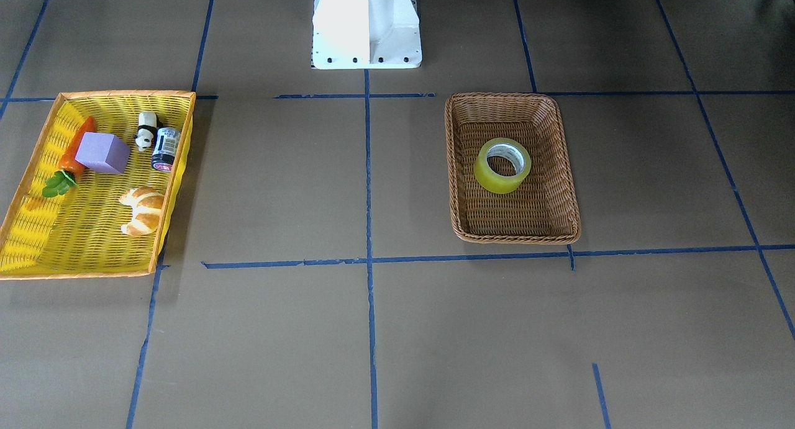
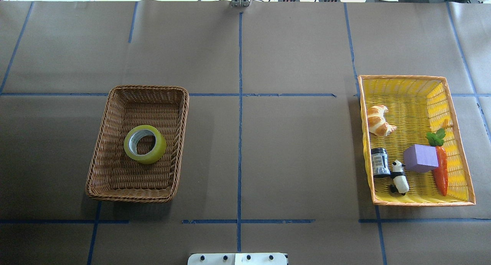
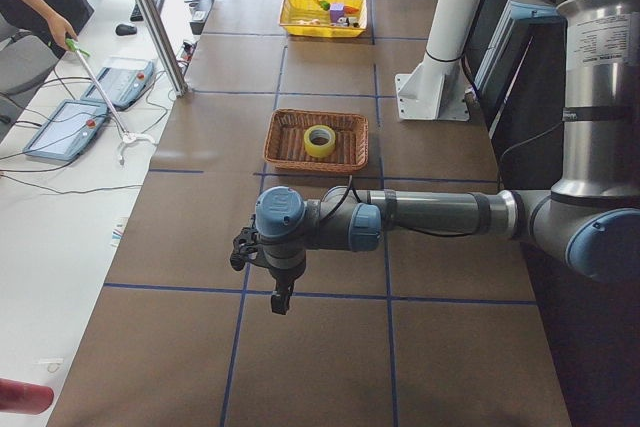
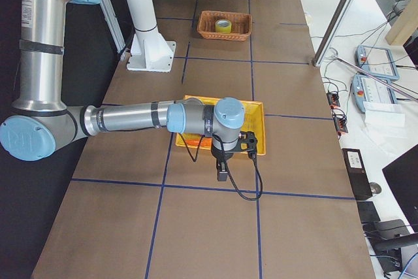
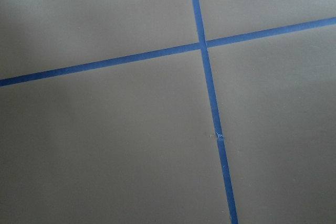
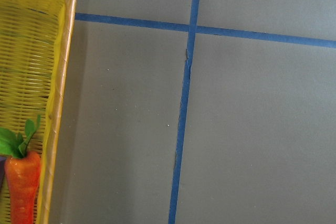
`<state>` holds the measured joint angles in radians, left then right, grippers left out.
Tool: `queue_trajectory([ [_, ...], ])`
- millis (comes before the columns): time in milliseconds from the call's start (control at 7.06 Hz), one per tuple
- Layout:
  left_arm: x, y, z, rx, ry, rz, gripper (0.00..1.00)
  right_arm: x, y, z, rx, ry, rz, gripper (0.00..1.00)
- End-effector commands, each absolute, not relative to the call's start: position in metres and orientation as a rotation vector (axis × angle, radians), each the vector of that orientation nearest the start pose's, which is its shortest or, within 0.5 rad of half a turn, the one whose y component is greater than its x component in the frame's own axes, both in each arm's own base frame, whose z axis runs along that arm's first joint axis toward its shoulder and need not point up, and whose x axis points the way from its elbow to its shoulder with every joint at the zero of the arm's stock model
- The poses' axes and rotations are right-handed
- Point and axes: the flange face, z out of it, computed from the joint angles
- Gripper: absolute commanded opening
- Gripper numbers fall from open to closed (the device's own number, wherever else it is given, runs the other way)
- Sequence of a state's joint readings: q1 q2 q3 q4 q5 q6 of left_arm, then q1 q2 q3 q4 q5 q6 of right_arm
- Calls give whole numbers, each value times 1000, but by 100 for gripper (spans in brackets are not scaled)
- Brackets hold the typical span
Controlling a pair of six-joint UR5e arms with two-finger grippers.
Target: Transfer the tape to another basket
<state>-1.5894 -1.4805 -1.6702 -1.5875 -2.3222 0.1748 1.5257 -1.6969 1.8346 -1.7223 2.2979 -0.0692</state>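
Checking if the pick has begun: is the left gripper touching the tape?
Apart. In the exterior left view, the left gripper hangs well short of the basket holding the tape.

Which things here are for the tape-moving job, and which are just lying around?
For the job: tape, the brown wicker basket it lies in, and the yellow basket, the only other one.

Just lying about, all inside the yellow basket: croissant, carrot, purple block, toy panda, small dark can.

Grippers seen only from the side views
Whether the left gripper point(image 3: 282, 299) and right gripper point(image 4: 223, 173) are open is unreadable; the right arm point(image 4: 130, 117) hides much of the yellow basket point(image 4: 258, 127); the carrot point(image 6: 21, 187) is cropped.
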Motion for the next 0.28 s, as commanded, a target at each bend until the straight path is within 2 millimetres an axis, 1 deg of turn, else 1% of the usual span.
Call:
queue_trajectory([
  [0,-74,-454,653,96,747,158,100,46,-437,606,-5,-728,-106,100],
  [142,-74,-455,652,98,746,157,100,46,-437,606,-4,-728,-107,100],
])
